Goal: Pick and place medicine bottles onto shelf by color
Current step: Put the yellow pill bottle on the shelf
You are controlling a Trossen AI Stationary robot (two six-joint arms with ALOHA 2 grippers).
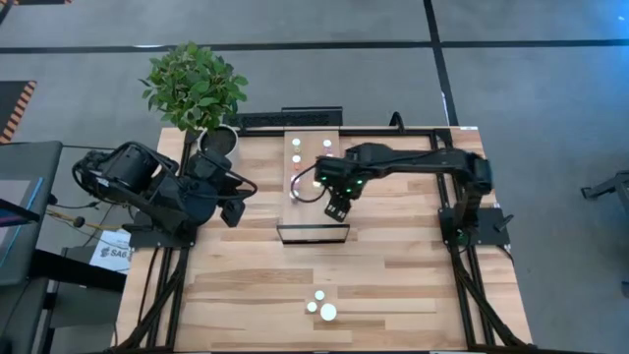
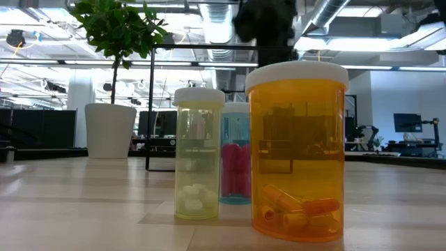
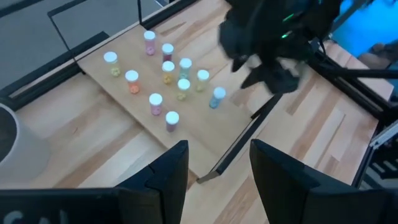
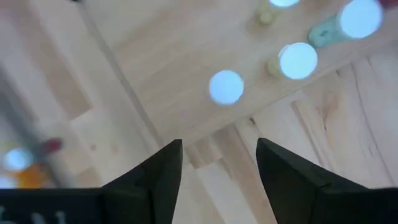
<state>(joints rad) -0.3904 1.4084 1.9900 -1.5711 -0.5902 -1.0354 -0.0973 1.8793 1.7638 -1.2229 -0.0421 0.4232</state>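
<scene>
Nearest the low camera, three medicine bottles are standing close together on the worktop by its near edge: a big orange bottle, a yellow one and a teal one behind them, with bare wood lying open all around. Farther back, the right tool is hovering over the shelf beside the bottles standing there, its fingers parted and gripping nothing. The left tool is waiting off the shelf's left side, fingers apart and empty. A potted plant is sitting at the far-left corner.
</scene>
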